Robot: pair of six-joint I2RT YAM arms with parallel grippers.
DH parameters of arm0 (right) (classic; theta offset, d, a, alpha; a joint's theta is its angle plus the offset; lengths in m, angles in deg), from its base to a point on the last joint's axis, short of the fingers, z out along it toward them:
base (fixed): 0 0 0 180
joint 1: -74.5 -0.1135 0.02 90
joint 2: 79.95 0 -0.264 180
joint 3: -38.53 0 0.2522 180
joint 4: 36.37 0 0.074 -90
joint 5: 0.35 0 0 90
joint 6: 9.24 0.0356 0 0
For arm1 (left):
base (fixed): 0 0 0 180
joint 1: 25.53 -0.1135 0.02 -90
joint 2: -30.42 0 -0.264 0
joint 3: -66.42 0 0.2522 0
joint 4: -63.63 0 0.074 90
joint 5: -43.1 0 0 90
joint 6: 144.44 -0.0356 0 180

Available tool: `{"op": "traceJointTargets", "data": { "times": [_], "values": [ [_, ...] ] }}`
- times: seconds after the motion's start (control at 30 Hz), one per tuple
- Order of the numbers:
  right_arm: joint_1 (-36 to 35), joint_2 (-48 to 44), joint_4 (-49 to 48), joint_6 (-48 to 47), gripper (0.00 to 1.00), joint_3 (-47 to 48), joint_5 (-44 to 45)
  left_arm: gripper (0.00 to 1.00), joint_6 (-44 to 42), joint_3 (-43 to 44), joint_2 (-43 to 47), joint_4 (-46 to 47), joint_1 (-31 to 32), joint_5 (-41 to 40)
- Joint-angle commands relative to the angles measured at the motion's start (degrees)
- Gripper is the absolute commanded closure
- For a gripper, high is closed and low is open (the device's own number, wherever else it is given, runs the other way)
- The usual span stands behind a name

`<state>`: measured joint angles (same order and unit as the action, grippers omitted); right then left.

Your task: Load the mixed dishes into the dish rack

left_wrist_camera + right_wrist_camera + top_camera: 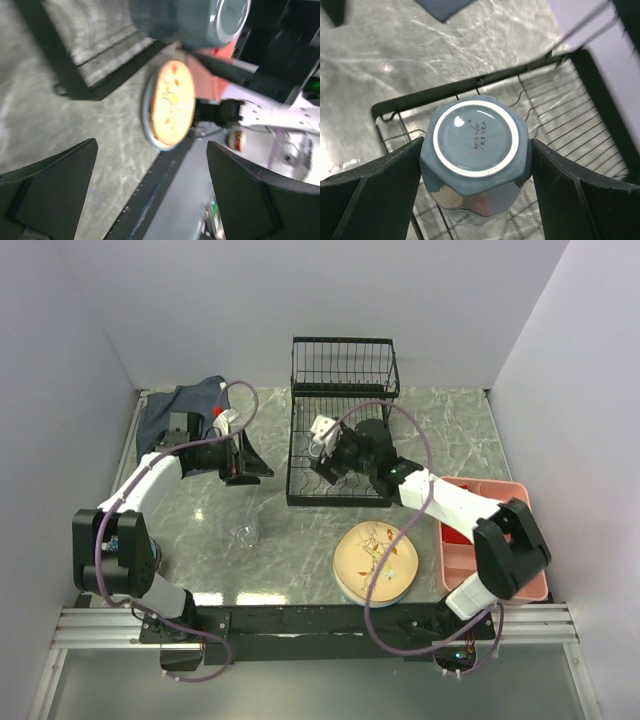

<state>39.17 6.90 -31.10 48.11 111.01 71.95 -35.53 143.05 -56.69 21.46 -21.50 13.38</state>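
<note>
A blue-grey faceted cup (476,140) stands upside down, base up, over the wire floor of the black dish rack (555,125). My right gripper (476,165) straddles it with its fingers close along both sides; both press against the cup, so it is gripped. From above, the right gripper (327,455) sits inside the dish rack (340,495). My left gripper (242,458) hangs wide open left of the rack with nothing in it. The peach plate (377,562) lies near the front edge. A clear glass (245,533) stands left of the plate.
A pink compartmented tray (495,550) sits at the right, under the right arm. A dark blue cloth (185,405) lies at the back left. The left wrist view shows the plate (172,102) and the rack's rim (75,75).
</note>
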Motion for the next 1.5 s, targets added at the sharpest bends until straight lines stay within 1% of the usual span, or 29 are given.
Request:
{"op": "traceJointTargets", "data": {
  "times": [0.0,0.13,0.17,0.23,0.27,0.33,0.37,0.43,0.47,0.57,0.67,0.8,0.83,0.9,0.93,0.97,1.03,1.07,1.17,1.33,1.47],
  "values": [
    [3.6,3.41,-14.17,13.91,0.72,3.69,-1.47,0.03,-0.1,-1.44,3.96,4.24,-2.18,-8.23],
    [4.48,6.31,-21.99,17.61,0.73,2.19,-2.0,0.04,-2.65,0.06,3.09,1.08,-3.86,-10.51],
    [4.57,7.36,-25.75,18.66,0.73,1.75,-1.91,0.04,-3.01,0.06,3.0,0.81,-5.6,-11.13],
    [4.48,8.42,-29.63,19.19,0.73,0.09,-2.34,0.04,-5.11,0.85,3.0,-0.68,-6.84,-12.89],
    [4.48,9.47,-33.48,19.28,0.73,-0.53,-2.61,0.04,-6.25,1.2,2.65,-1.38,-7.19,-14.9],
    [4.31,10.7,-36.84,19.55,0.73,-1.5,-3.13,0.04,-8.89,2.08,2.12,-2.53,-7.98,-16.49],
    [4.22,12.45,-40.17,19.37,0.73,-1.68,-2.96,0.04,-9.51,2.43,1.25,-3.67,-8.34,-17.72],
    [3.96,14.48,-43.44,18.5,0.73,-1.85,-2.09,0.04,-10.91,3.57,0.46,-4.38,-9.13,-18.61],
    [3.87,16.49,-46.5,17.36,0.73,-1.94,-1.73,0.04,-11.35,3.92,-0.33,-5.08,-9.39,-19.05],
    [3.17,20.36,-51.25,13.68,0.72,-1.15,-1.47,0.04,-13.02,5.85,-1.74,-5.87,-9.57,-20.8],
    [2.73,23.35,-52.77,11.91,0.71,0.34,-1.64,0.04,-13.73,6.82,-2.01,-6.31,-9.83,-22.39],
    [2.46,25.56,-52.15,11.81,0.7,2.54,-0.94,0.04,-14.08,6.3,-1.22,-6.14,-10.88,-23.18],
    [2.2,25.56,-52.15,11.38,0.69,2.37,-0.85,0.04,-14.08,6.04,-0.87,-6.14,-11.15,-23.18],
    [1.41,25.74,-52.5,10.85,0.6,1.49,0.46,0.04,-14.08,5.16,-0.08,-6.05,-11.85,-23.09],
    [1.14,25.39,-52.94,10.93,0.55,0.88,1.42,0.04,-14.0,4.81,0.1,-5.88,-12.2,-22.92],
    [0.97,25.13,-53.64,11.11,0.46,-0.35,2.3,0.03,-13.82,4.46,0.53,-5.7,-12.47,-22.57],
    [0.09,24.42,-54.17,11.2,0.39,-1.67,5.38,0.04,-13.56,3.66,0.8,-5.35,-13.0,-22.04],
    [0.0,23.29,-53.91,11.29,0.32,-2.72,6.26,0.04,-13.47,3.49,1.15,-5.09,-13.17,-21.52],
    [-0.44,20.74,-51.55,12.07,0.23,-4.13,8.55,0.04,-13.2,2.78,1.59,-4.12,-13.44,-20.55],
    [-0.44,18.01,-49.78,12.34,0.16,-5.11,9.34,0.04,-12.94,2.08,2.03,-2.8,-13.79,-19.14],
    [-0.53,18.09,-48.55,13.92,0.15,-3.44,10.13,0.04,-13.29,1.9,2.12,-2.89,-13.7,-18.96]
  ]
}}
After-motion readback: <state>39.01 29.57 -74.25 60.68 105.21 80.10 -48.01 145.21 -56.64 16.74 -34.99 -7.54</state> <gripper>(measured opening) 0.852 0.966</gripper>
